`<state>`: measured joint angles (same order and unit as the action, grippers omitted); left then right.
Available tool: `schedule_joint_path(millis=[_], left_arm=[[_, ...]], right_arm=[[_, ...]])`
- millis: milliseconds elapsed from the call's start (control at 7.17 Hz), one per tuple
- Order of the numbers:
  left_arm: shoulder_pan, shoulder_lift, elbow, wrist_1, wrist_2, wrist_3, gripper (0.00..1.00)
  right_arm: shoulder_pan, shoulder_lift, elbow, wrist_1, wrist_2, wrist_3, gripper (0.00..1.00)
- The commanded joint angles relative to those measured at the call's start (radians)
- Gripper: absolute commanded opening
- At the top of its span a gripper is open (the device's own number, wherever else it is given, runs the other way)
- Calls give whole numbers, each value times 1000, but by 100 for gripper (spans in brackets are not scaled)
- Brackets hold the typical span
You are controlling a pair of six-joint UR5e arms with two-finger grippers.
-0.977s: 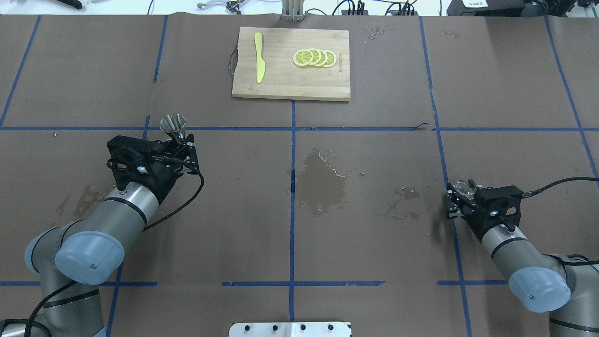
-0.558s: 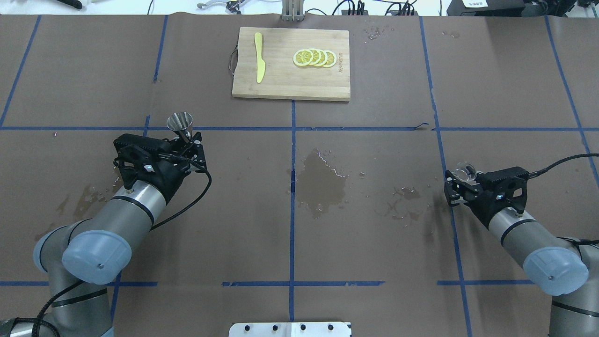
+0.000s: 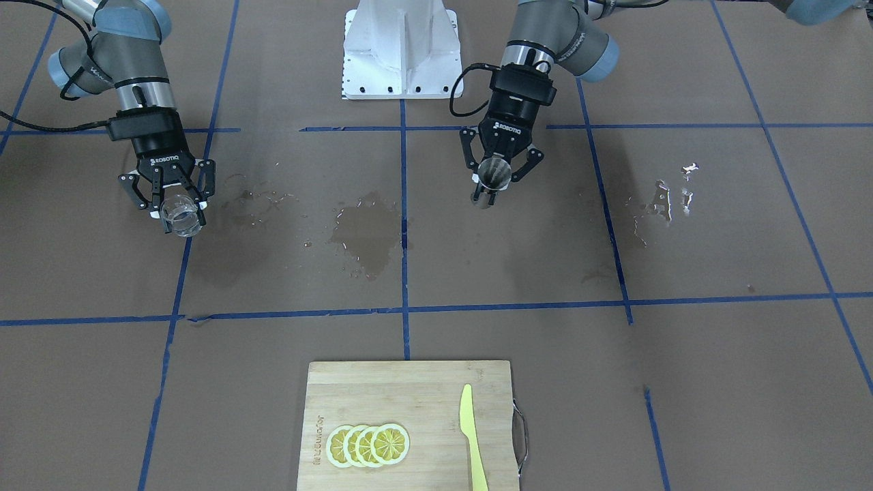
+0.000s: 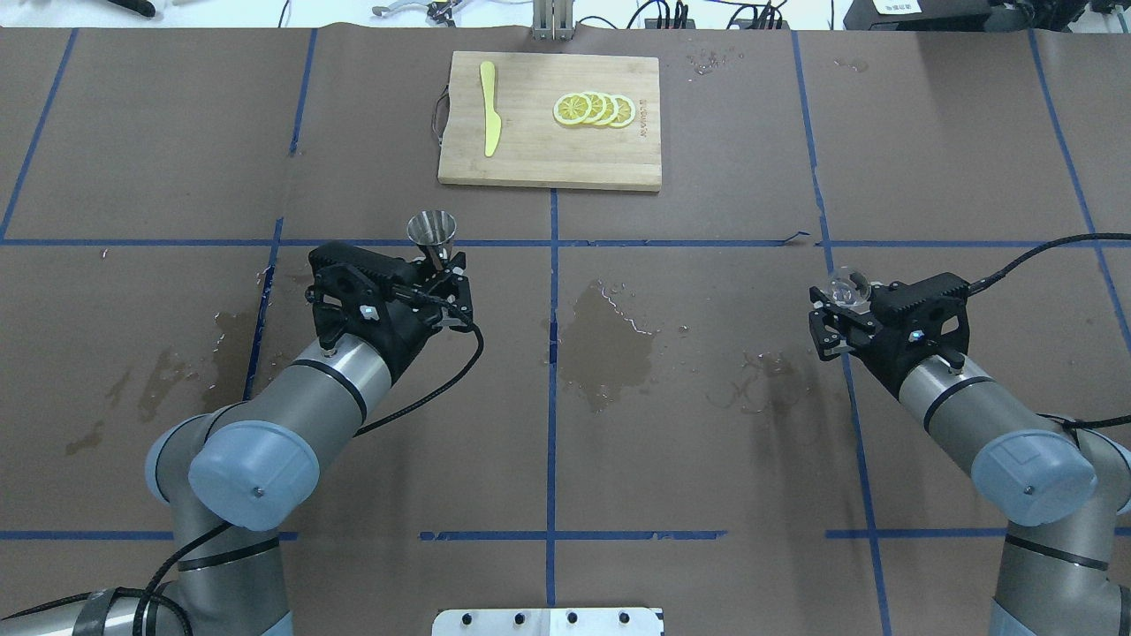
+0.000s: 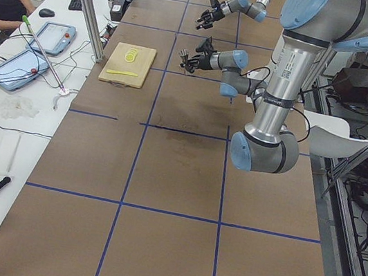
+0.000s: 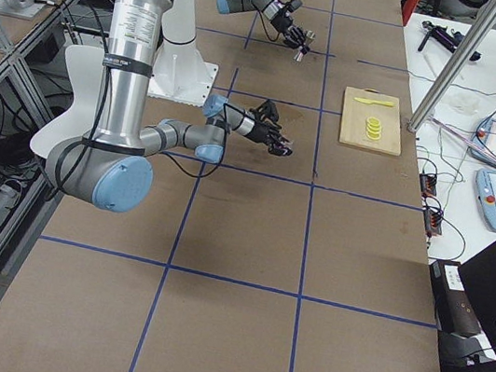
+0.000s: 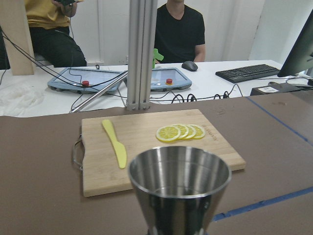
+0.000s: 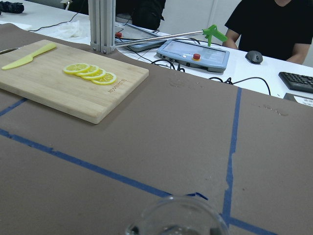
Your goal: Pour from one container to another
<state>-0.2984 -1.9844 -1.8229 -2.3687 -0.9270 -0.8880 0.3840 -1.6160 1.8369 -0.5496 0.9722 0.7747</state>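
Steel jigger [image 4: 431, 227] is being squeezed by the left hand [image 4: 442, 265], glass cup [image 3: 184, 221] by the right hand [image 3: 176, 204], both over the worktop [image 4: 707, 459], well apart, so no pouring is happening yet.

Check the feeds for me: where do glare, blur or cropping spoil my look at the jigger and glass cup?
Left wrist view: jigger sharp, mirror reflections inside, base cropped. Right wrist view: glass cup mostly cut off at the bottom edge, rim alone showing. Front-facing view: wet patches glare white.
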Motion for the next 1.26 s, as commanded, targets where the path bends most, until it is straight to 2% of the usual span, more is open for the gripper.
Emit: schedule_joint_path(millis=[0, 140, 279, 419, 558, 698, 837, 1116], left_arm=[[28, -31, 26, 9, -13, 7, 0], [30, -27, 62, -1, -68, 26, 0], [32, -46, 69, -6, -96, 100, 0], [32, -60, 71, -9, -110, 174, 0], [33, -82, 74, 0, -145, 182, 0], [33, -89, 106, 2, -156, 198, 0], [32, -93, 132, -21, -156, 228, 0], [24, -93, 137, -101, -272, 247, 0]], right_arm=[[18, 54, 39, -36, 49, -57, 0], [13, 61, 56, -38, 57, -89, 0], [15, 92, 70, -79, 59, -203, 0], [15, 141, 105, -177, 62, -266, 0], [12, 190, 173, -342, 91, -270, 0], [12, 252, 255, -522, 167, -272, 0], [12, 325, 274, -635, 178, -272, 0], [6, 389, 277, -739, 171, -303, 0]])
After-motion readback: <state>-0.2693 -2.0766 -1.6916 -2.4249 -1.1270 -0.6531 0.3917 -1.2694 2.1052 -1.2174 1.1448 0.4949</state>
